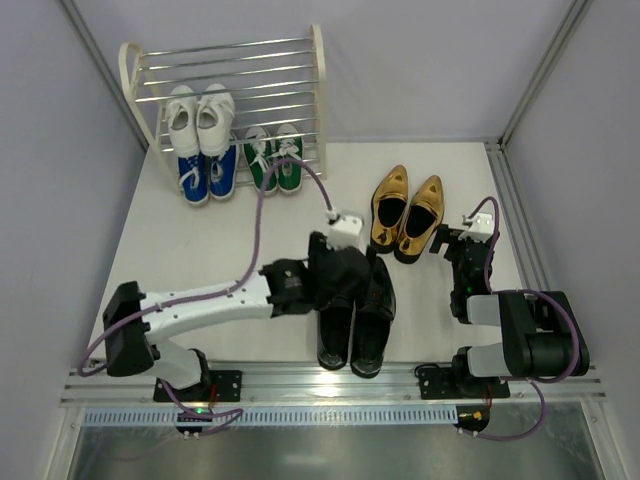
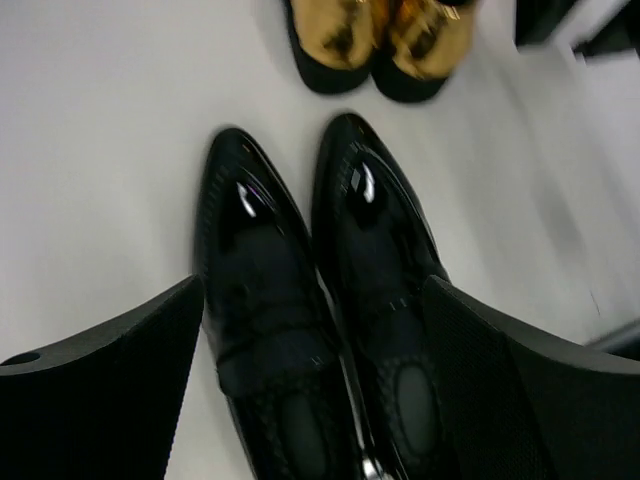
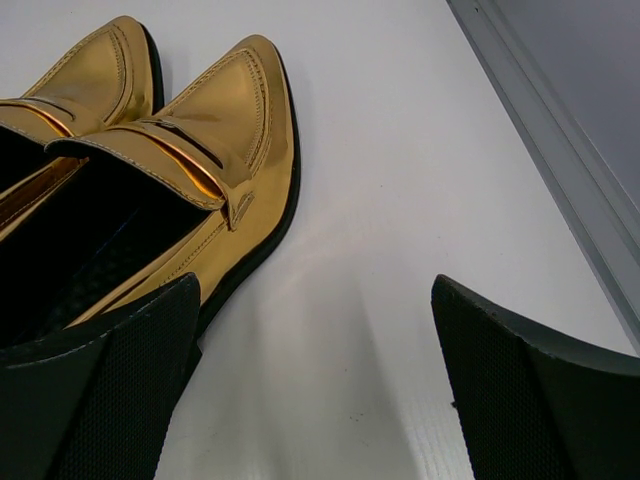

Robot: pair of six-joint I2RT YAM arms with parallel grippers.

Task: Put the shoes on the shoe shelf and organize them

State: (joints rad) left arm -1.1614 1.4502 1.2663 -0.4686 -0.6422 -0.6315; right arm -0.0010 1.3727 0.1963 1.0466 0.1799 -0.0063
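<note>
1. Straddling both black loafers (image 2: pixel 260 270) with the left gripper (image 2: pixel 312 290) spread wide.
2. Lying near the table's (image 1: pixel 200 240) front edge, lengthwise near-to-far, toes toward the gold shoes (image 2: pixel 345 35).
3. Flanking those with the right gripper (image 3: pixel 315 285), likewise spread wide.

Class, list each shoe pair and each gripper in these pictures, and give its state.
White sneakers: on shelf.
Blue sneakers: at shelf's bottom.
Green sneakers: at shelf's bottom.
Gold shoes: on table.
Black loafers: on table, ungrasped.
Left gripper: open, over the loafers.
Right gripper: open, empty.
</note>
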